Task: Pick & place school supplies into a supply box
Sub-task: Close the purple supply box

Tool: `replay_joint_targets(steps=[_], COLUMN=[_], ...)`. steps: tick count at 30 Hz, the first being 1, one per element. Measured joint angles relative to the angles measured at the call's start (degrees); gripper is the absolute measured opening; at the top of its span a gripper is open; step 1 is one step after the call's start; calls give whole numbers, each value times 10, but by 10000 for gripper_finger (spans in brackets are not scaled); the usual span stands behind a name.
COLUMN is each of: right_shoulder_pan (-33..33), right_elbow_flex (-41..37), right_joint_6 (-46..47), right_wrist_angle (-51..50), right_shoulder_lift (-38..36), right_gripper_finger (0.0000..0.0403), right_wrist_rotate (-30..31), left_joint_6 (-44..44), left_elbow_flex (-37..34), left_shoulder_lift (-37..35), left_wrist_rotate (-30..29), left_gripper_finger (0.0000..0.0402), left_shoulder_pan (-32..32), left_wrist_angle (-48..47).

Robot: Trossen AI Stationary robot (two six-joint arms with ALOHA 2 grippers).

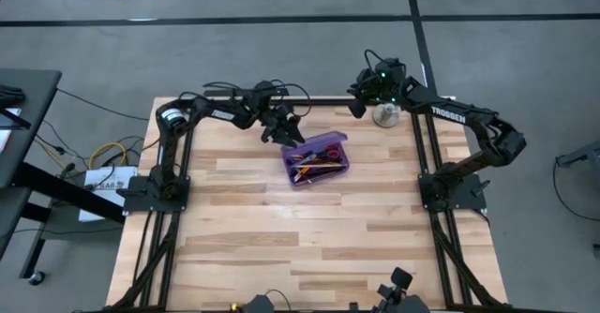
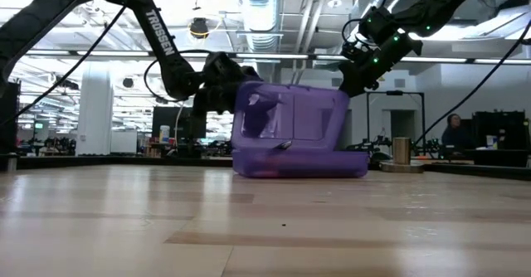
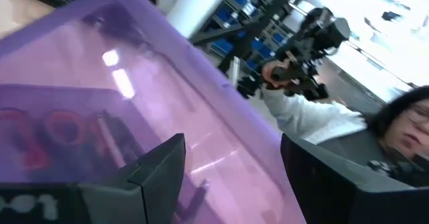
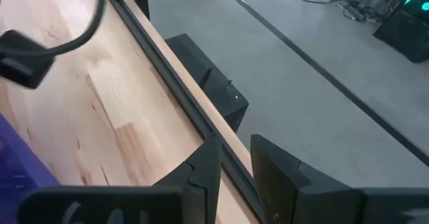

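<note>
1. Left gripper (image 1: 284, 128) sits at the far-left corner of the purple box (image 1: 317, 159), at the raised lid (image 2: 286, 115); in the left wrist view its fingers (image 3: 157, 167) are spread apart with the purple plastic showing between them, and I cannot tell whether they touch it.
2. Judged from this, the step in hand is closing the lid, so the push should go near the lid's free edge and swing it about the hinge, not shove the whole box along the table (image 1: 281, 238).
3. Pencils (image 1: 314, 171) and scissors (image 1: 328, 153) already lie inside the box near the table's middle-far part; anything sticking above the rim could stop the lid seating, so ease it down slowly.
4. Right gripper (image 1: 359, 107) waits near the far-right edge, beside a round metal disc (image 1: 385, 115); its fingers (image 4: 201, 167) stand slightly apart and empty, well clear of the box.
</note>
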Motion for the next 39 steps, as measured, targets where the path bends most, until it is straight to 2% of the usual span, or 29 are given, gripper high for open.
replay_joint_targets(steps=[8, 15, 20, 25, 29, 32, 36, 39], right_shoulder_pan=[2, 35, 116, 246, 347, 408, 446, 458], right_elbow_flex=[0, 1, -6, -32, -68, -88, -91, -92], right_joint_6=[0, 2, 22, 57, 101, 130, 156, 167], right_wrist_angle=[-6, -58, -94, -94, -26, 39, 67, 70], right_shoulder_lift=[-11, -75, -130, -154, -121, -72, -2, 40], right_gripper_finger=[78, 78, 78, 76, 71, 64, 57, 51], right_wrist_rotate=[0, 0, 1, 0, 9, 59, 115, 121], left_joint_6=[0, 0, 0, 0, -1, -9, -4, 8], left_elbow_flex=[0, 0, 0, 0, 0, -5, -26, -50], left_shoulder_lift=[0, 0, 0, 0, 0, -1, -22, -64], left_wrist_rotate=[27, 34, 32, 37, 92, 99, 99, 92], left_gripper_finger=[234, 234, 234, 234, 234, 234, 234, 234], left_shoulder_pan=[-30, -40, -39, -39, -39, -39, -32, -26], left_wrist_angle=[-7, -21, -29, -31, -32, -30, -32, -31])
